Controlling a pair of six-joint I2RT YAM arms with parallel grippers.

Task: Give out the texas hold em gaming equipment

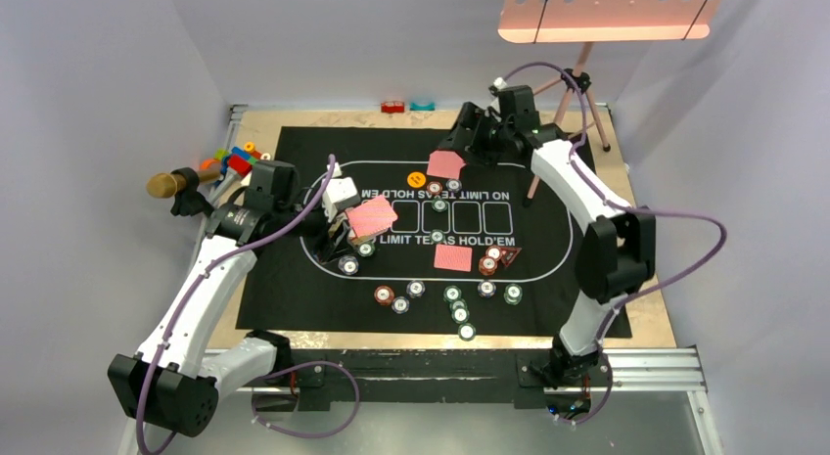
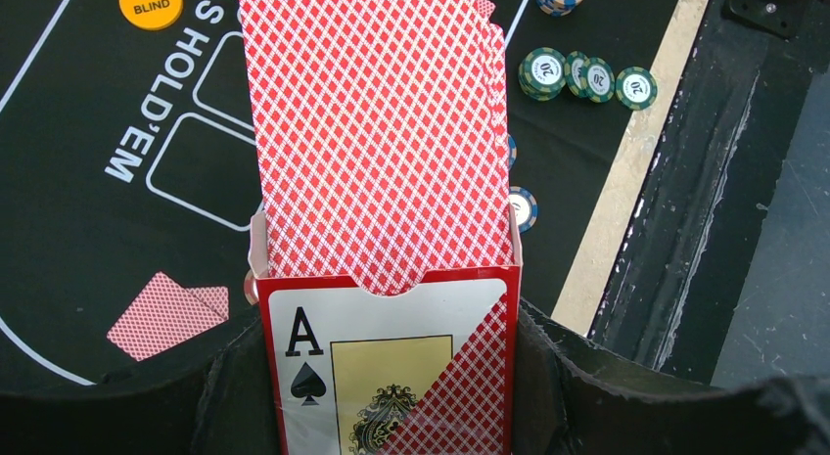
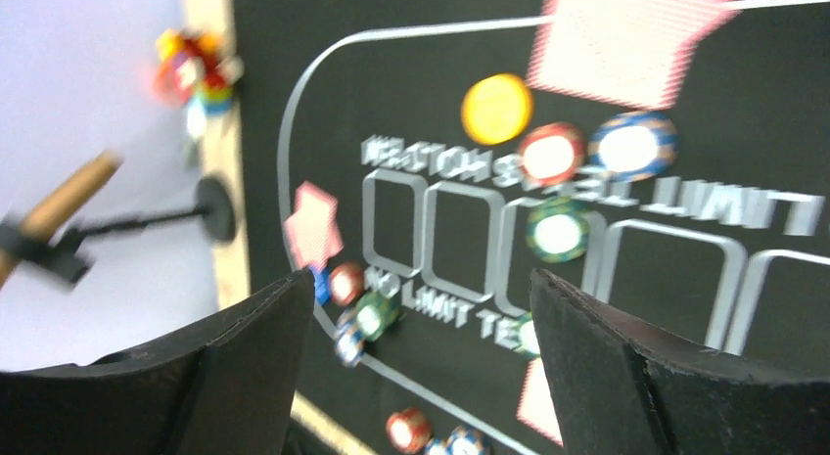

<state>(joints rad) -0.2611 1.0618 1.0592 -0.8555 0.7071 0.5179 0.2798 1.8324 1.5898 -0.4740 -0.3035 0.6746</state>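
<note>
Left wrist view: any txt?
– Orange disc (image 2: 150, 2) reads "BIG BLIND". Mat (image 1: 294, 289) says "NO LIMIT TEXAS HOLD'EM", printed twice. On card box (image 2: 391, 377): "A" w/ a spade.
– What's in the box?
– Red-backed deck (image 2: 377, 132), sticking well out the open top. L jaws clamped on the card box, over mat's left end.
– R jaws?
– Spread apart, nothing btwn, over mat's far end. Chips (image 1: 460, 308) lie loose on mat's near side, and loose cards (image 1: 453, 257) lie face down.
</note>
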